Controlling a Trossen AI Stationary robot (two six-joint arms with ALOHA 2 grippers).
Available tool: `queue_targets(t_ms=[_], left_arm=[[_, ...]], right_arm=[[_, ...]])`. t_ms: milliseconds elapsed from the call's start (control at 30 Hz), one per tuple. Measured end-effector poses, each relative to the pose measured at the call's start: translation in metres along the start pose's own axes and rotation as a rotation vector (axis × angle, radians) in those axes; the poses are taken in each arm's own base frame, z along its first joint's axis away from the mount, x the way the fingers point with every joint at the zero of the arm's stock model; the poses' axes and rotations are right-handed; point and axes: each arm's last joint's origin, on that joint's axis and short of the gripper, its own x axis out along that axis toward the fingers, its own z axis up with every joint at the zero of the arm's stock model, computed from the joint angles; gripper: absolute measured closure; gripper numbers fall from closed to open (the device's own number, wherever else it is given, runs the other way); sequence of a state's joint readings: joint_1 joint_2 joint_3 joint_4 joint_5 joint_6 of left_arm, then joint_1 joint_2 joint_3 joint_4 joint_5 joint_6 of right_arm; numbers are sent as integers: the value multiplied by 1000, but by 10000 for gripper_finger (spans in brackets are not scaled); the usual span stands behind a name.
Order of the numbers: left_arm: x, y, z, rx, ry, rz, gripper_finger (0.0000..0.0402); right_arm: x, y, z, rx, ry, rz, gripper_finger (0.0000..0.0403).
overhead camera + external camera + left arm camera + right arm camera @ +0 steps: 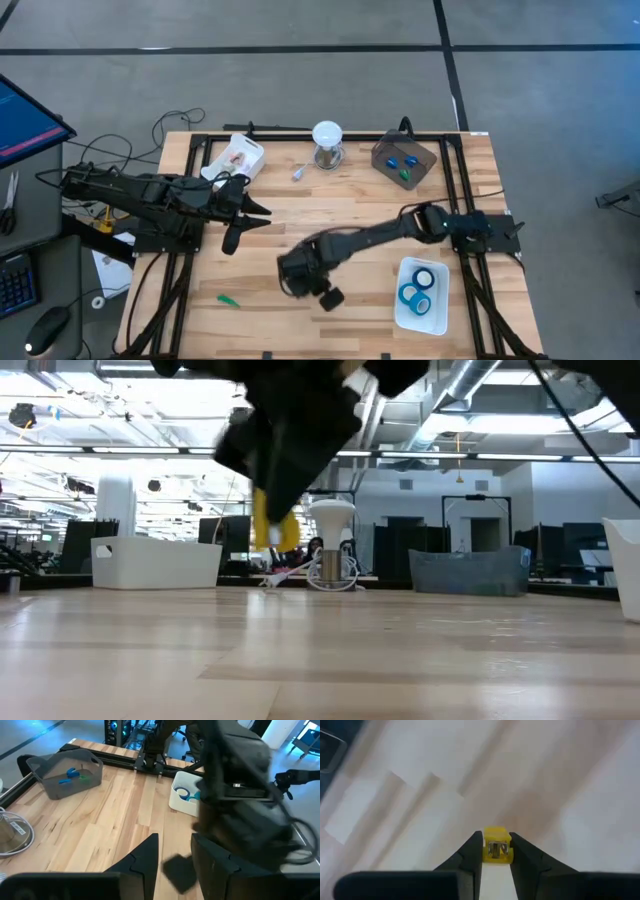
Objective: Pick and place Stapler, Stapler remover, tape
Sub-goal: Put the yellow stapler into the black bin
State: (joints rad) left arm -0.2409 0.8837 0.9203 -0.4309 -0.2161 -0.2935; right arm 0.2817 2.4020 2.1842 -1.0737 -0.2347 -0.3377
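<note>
Overhead first — right gripper (300, 275) hangs over mid-table, left of the white tray (404, 309) holding blue tape rolls (418, 291). Left gripper (238, 212) waits at the table's left side, by the small white bin (249, 150). From table level, the right arm's gripper (272, 525) carries a yellow piece (276, 528) above the wood. Left wrist view: its fingers (145, 860) stand parted, nothing between them. Right wrist view — the fingers (471, 852) pinch that yellow piece (496, 849), metal showing at its middle, clear of the tabletop.
</note>
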Motion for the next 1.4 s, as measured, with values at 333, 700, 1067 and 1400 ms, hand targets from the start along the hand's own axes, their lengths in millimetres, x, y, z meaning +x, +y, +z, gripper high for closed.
queue_targets(t_ms=[333,700,1067,1400], left_arm=[[0,0,0,0,0,0,294],[0,0,0,8,0,0,294],[0,0,0,8,0,0,294],[0,2,1,7,-22,72,294]], right_arm=[[-47,-45,-27,190,60,-73,343],[-138,-69,-55,342,-26,-258,343],[-210,-80,-103,492,4,-392,343],[-253,-89,-161,553,29,-428,343]])
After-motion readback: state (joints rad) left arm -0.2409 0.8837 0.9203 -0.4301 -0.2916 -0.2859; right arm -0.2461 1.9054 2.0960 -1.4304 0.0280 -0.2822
